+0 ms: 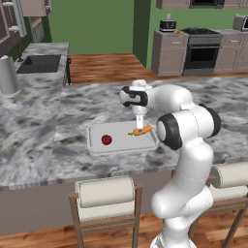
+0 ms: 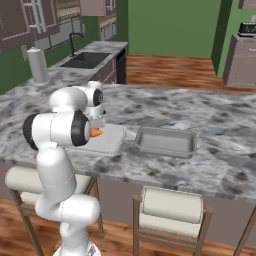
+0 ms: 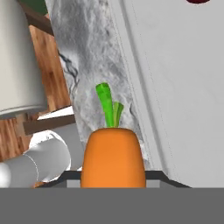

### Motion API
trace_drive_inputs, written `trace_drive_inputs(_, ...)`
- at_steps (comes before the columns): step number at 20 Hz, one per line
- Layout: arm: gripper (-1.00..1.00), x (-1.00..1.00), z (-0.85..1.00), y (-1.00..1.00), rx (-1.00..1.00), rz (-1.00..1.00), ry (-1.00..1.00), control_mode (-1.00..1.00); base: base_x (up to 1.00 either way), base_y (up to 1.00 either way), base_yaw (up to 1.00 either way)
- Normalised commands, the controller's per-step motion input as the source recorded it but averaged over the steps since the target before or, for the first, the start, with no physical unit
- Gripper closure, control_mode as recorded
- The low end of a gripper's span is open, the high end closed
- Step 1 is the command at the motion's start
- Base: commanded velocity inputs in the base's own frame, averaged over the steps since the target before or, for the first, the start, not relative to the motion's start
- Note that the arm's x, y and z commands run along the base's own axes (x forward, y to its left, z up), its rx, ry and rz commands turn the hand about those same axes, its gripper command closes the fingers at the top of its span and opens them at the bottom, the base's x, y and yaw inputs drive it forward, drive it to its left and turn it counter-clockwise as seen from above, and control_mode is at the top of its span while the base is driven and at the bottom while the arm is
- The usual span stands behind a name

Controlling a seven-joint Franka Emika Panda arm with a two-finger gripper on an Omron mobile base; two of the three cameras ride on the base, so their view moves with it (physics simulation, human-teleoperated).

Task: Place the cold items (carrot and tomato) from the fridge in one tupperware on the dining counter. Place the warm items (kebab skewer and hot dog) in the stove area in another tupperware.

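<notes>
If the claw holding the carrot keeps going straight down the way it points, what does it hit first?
Probably the rim of the tupperware or the counter beside it; depth is unclear. The claw grips the carrot.

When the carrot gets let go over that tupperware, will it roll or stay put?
The carrot, gripped across its rounded body, looks stiff and smooth, so it may slip slightly. Its tapered round shape would probably roll a little in the tupperware, though the raised rim should stop it. The tomato looks far enough away.

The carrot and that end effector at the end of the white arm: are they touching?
Touching. In the hand view the carrot sits right between the end effector fingers, and in the left base view it hangs at the end effector's tip above the tupperware.
</notes>
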Motion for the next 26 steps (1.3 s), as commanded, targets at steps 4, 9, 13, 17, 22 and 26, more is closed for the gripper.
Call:
trace_drive_inputs(4,1.00,0.16,-0.27,0.04,0.00,-0.05,0.00,-1.00,0.00,0.00,0.00)
trace_drive_inputs(9,1.00,0.31,-0.26,0.12,-0.01,0.00,0.00,-1.00,0.00,0.00,0.00)
trace_drive_inputs(13,1.00,0.25,-0.27,0.12,-0.01,0.00,0.00,-1.00,0.00,0.00,0.00)
trace_drive_inputs(17,1.00,0.16,-0.29,0.06,-0.01,0.00,0.00,-1.00,0.00,0.00,0.00)
trace_drive_inputs(22,1.00,0.23,-0.25,0.00,0.00,0.00,-0.02,-1.00,0.00,0.00,0.00)
trace_drive_inputs(26,1.00,0.23,-0.18,0.00,0.00,0.01,-0.05,-1.00,0.00,0.00,0.00)
